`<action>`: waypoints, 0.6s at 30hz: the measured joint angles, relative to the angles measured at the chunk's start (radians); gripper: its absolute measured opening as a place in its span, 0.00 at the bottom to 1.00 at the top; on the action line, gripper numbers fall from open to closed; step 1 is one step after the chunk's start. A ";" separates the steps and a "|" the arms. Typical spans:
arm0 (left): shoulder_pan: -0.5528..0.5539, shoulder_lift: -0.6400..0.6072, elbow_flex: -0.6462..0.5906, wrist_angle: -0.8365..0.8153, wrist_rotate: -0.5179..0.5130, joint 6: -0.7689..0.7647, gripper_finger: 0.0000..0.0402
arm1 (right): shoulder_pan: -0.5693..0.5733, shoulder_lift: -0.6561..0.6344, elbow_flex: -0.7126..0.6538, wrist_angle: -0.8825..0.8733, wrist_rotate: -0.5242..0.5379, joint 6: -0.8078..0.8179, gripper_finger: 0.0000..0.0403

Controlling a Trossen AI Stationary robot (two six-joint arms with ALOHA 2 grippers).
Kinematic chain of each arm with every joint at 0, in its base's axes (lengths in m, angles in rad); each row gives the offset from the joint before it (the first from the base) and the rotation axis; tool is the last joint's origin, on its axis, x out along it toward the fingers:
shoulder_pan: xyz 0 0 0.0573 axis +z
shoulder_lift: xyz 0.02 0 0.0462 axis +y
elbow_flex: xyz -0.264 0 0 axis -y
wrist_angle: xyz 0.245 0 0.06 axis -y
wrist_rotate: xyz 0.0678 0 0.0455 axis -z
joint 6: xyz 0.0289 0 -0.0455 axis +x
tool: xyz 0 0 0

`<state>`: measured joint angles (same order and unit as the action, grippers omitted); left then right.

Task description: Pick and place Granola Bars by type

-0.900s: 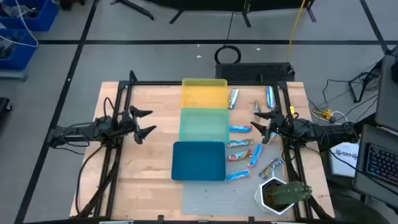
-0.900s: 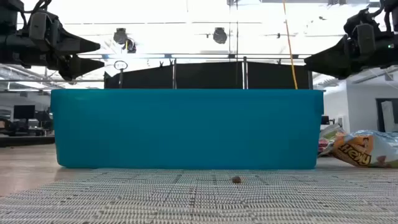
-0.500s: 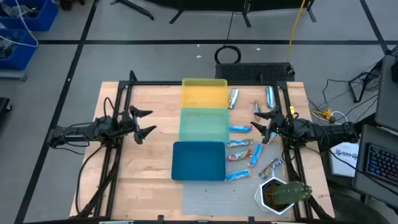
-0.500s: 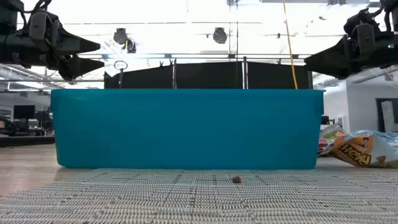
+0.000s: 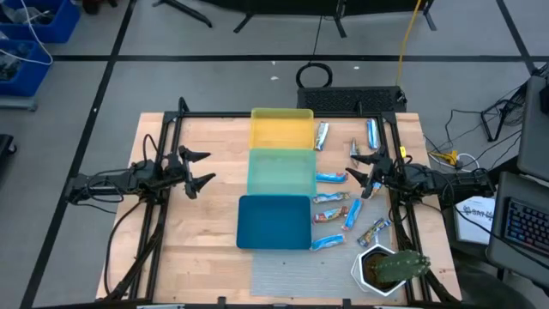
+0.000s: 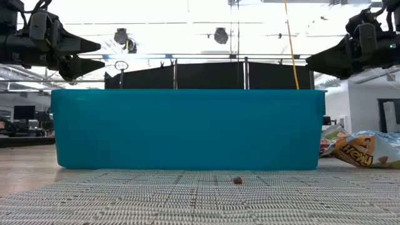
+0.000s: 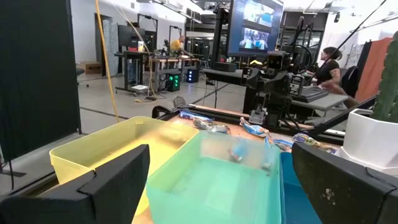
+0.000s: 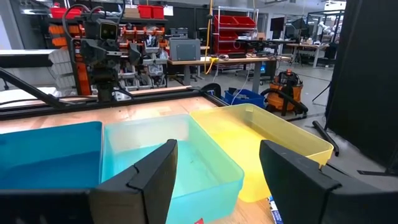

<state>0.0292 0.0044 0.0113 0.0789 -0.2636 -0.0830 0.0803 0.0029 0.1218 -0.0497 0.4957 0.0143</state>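
Note:
Several granola bars lie flat on the wooden table right of the trays: one beside the yellow tray, one at the far right, one beside the green tray, others beside the blue tray. My right gripper hovers open above the bars, level, pointing toward the trays. My left gripper hovers open left of the trays, also level. Both show high above the blue tray in the low view.
A white pot with a cactus stands at the near right corner. A grey mesh mat covers the near edge in front of the blue tray. Bare wood lies between my left gripper and the trays.

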 joint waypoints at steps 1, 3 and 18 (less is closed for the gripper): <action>0.000 0.000 0.000 0.000 0.000 0.000 0.98 | 0.000 0.000 0.000 0.000 0.000 0.000 0.55; 0.000 0.000 0.000 0.000 0.000 0.000 0.98 | 0.000 0.000 0.000 0.000 0.000 0.000 0.55; 0.000 0.000 0.000 0.000 0.000 0.000 0.98 | 0.000 0.000 0.000 -0.007 -0.001 0.001 0.55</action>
<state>0.0293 0.0047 0.0113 0.0790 -0.2637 -0.0830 0.0802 0.0032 0.1219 -0.0566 0.4950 0.0148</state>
